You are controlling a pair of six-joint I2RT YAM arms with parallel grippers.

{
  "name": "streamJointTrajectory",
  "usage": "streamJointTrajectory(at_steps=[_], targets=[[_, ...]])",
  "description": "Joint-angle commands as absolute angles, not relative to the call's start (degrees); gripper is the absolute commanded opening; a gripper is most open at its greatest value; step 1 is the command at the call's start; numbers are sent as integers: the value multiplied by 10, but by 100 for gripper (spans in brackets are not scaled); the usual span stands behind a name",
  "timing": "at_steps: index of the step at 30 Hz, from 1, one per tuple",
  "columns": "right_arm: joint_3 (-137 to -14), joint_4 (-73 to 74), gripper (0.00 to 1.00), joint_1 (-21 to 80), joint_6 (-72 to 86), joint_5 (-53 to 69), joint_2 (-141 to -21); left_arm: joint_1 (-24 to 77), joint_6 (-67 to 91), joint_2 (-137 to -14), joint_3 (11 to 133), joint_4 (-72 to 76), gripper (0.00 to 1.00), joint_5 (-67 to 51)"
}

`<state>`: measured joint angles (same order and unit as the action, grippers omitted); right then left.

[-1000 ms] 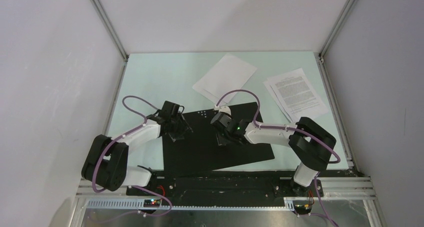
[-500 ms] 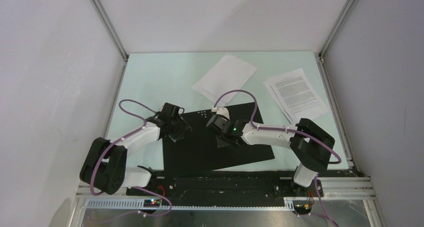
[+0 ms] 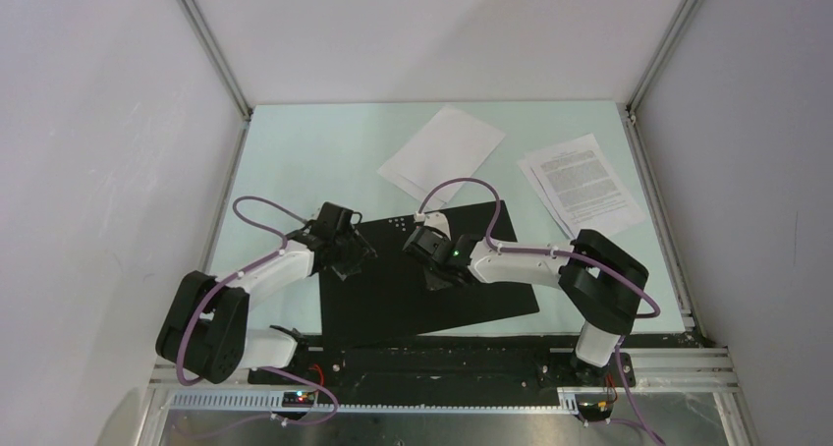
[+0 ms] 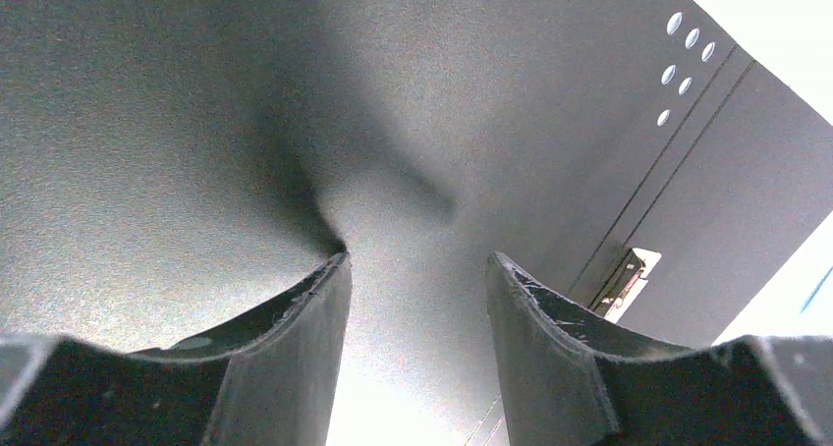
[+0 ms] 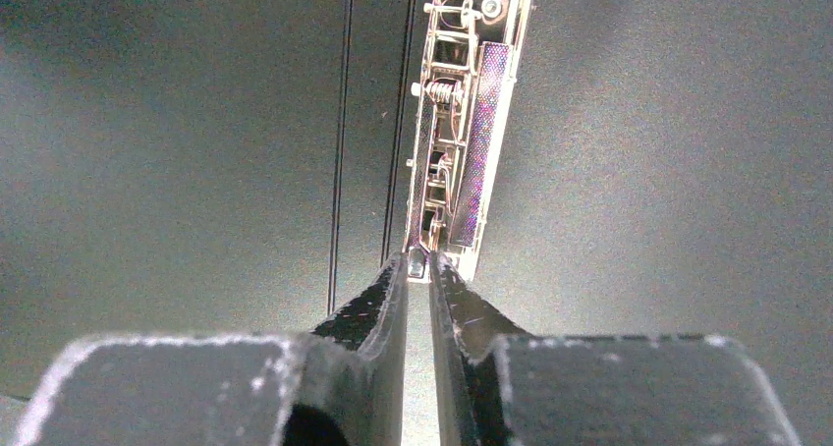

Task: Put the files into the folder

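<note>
The folder (image 3: 413,304) lies open on the near table, black inside up; it fills the left wrist view (image 4: 196,122) and the right wrist view (image 5: 177,151). My left gripper (image 3: 346,259) is open, its tips (image 4: 417,269) down on the folder's left half with nothing between them. My right gripper (image 3: 444,272) is shut (image 5: 419,261) on the near end of the folder's metal clip (image 5: 467,141) by the spine; the clip also shows in the left wrist view (image 4: 629,274). Blank files (image 3: 442,151) lie at the far centre. Printed files (image 3: 582,184) lie at the far right.
White walls with aluminium posts (image 3: 211,48) close in the pale green table (image 3: 295,161) on three sides. Purple cables (image 3: 462,183) loop above both arms. A black base rail (image 3: 432,358) runs along the near edge.
My right gripper has shifted a little left and away along the folder's spine, and has closed. My left gripper has edged slightly left. The sheets have not moved.
</note>
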<state>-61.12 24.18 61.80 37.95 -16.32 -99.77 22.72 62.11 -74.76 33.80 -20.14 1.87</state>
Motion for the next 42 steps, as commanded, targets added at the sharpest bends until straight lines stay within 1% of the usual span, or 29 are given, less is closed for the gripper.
streamJointTrajectory(at_steps=[1, 4, 7, 13, 22, 25, 32, 35, 42], targets=[[-628, 253, 15, 625, 389, -184, -1007, 230, 631, -738, 326, -206, 59, 47], [-628, 262, 10, 628, 394, -191, -1010, 230, 632, -737, 326, -208, 59, 50], [-628, 272, 8, 631, 396, -194, -1018, 230, 633, -742, 327, -212, 59, 53], [-627, 285, 8, 639, 400, -200, -1034, 230, 639, -744, 325, -219, 59, 60], [-628, 270, 10, 646, 402, -184, -1038, 229, 642, -745, 327, -227, 59, 68], [-628, 265, 13, 646, 402, -183, -1030, 230, 641, -747, 328, -228, 59, 69], [-628, 257, 13, 649, 398, -185, -1013, 230, 641, -750, 328, -230, 59, 70], [-628, 251, 17, 649, 395, -190, -1003, 230, 641, -750, 327, -231, 59, 70], [-628, 248, 20, 649, 395, -188, -1003, 230, 640, -751, 328, -232, 59, 68]])
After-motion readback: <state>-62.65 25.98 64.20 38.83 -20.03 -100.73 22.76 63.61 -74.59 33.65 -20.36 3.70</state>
